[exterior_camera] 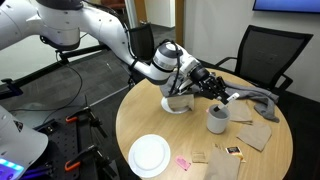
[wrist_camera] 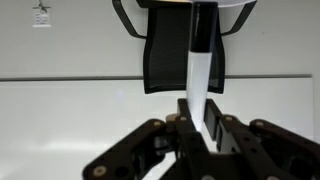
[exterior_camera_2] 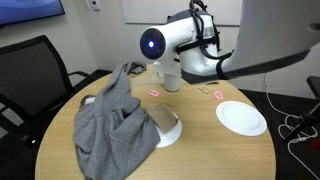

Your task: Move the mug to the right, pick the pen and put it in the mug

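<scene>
1. Jaws closed on the pen. Your gripper pinches the white barrel, black end pointing away from the wrist.
2. In an exterior view the gripper hangs above the mug, close to it.
3. Mug upright on the table, between bowl and brown papers; plate well apart.

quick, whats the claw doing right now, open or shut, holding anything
claw: closed, holding the marker pen by its white barrel, dark end pointing away from the claw
</scene>
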Controlling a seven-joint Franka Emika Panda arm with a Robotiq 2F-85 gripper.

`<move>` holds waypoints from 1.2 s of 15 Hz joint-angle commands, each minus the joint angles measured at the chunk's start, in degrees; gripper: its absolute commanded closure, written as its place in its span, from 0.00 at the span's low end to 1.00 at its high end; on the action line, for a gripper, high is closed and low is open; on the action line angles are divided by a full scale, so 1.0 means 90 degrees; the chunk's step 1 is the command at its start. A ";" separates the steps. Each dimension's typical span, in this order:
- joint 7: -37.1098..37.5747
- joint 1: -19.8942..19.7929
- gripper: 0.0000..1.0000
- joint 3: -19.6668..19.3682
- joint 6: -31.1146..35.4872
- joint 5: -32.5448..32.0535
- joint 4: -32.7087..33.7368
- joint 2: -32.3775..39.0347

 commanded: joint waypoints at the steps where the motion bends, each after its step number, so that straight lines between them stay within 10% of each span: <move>1: 0.0204 -0.0133 0.47 0.0093 -0.0075 -0.0220 0.0178 -0.0001; 7: 0.0208 -0.0125 0.02 0.0086 -0.0032 -0.0154 0.0131 -0.0051; 18: -0.0320 -0.0010 0.00 -0.0305 0.0421 -0.0151 -0.0661 -0.1383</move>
